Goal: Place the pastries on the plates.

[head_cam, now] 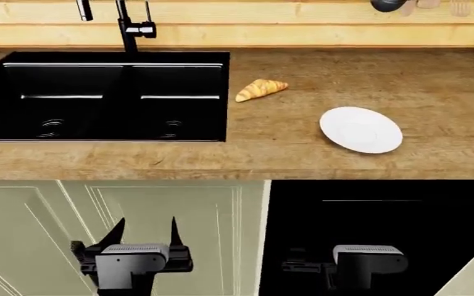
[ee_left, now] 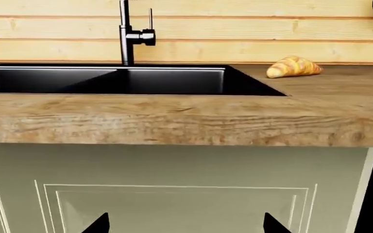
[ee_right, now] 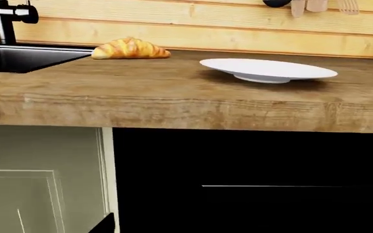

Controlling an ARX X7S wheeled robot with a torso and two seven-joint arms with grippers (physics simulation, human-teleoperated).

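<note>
One croissant [head_cam: 261, 89] lies bare on the wooden desk [head_cam: 303, 154], just beside the right edge of the black sink [head_cam: 105, 92] and apart from the plain white plate [head_cam: 360, 129], which sits further right and nearer the front edge — nothing is on the plate. Both arms hang low before the cabinet doors. The left tool [head_cam: 145, 233] has its fingers spread and holds nothing. The right tool [head_cam: 303, 267] is lost against the dark panel — I cannot tell its state.
</note>
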